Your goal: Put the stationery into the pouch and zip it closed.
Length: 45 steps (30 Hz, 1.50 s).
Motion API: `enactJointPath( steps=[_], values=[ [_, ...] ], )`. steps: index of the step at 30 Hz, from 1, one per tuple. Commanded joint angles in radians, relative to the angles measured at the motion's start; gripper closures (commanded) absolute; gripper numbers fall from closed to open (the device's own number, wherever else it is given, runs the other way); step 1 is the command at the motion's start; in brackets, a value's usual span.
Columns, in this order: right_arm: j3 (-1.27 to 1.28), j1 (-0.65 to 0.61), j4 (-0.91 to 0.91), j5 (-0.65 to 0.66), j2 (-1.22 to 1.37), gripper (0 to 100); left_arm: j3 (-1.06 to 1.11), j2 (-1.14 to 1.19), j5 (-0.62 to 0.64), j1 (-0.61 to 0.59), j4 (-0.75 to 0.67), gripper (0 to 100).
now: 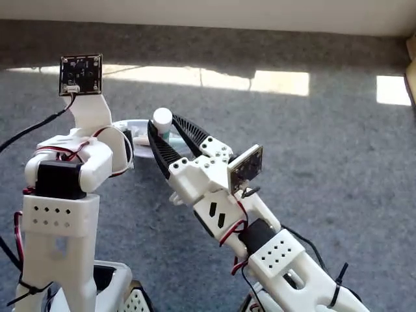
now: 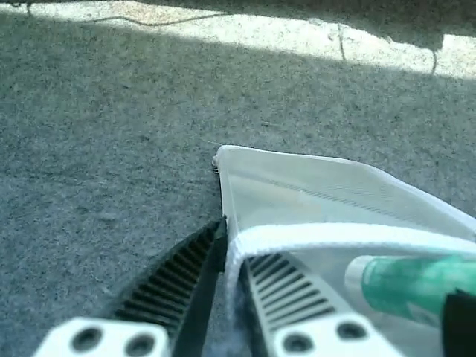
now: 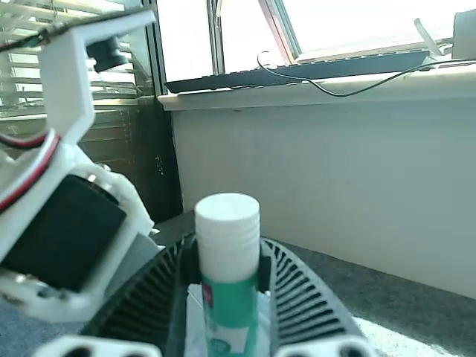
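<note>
Glue stick (image 3: 227, 223), upright, clenched in right gripper (image 1: 163, 125) jaws; left gripper (image 2: 232, 249) jaws pinch pouch (image 2: 327, 193) rim. Judged best: carry stick toward 9 o'clock over the mouth, lower, then release.

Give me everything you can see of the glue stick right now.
The glue stick is a plastic-looking cylinder with a white cap and a green-labelled body. It stands upright, cap up, clamped around its middle between the jaws of the right gripper. Its lower end hangs at the mouth of the white mesh pouch; whether it touches the fabric is unclear.
</note>
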Motion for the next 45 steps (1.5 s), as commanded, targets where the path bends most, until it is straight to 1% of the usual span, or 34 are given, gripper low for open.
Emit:
enactJointPath(
  steps=[1, 8, 30, 34, 41, 43, 45],
  values=[
    [-0.001, 0.013, -0.021, -0.006, -0.018, 99.3, -0.008, -0.019, -0.008, -0.019, -0.008, 99],
    [0.044, 0.012, -0.024, -0.002, -0.025, 98.9, -0.008, -0.019, -0.008, -0.019, -0.006, 99],
    [0.050, 0.015, -0.018, 0.000, -0.025, 98.8, -0.008, -0.018, -0.009, -0.019, -0.003, 99],
    [0.050, 0.012, -0.018, 0.000, -0.025, 98.8, -0.008, -0.018, -0.009, -0.039, -0.003, 99],
    [0.050, 0.010, -0.018, 0.000, -0.025, 98.8, -0.008, -0.018, -0.009, -0.041, -0.008, 99],
    [0.050, 0.008, -0.018, 0.000, -0.025, 97.2, -0.008, -0.018, -0.009, -0.041, -0.008, 99],
    [0.051, 0.008, -0.016, -0.003, -0.025, 91.8, -0.008, -0.018, -0.009, -0.041, -0.006, 99]
  ],
)
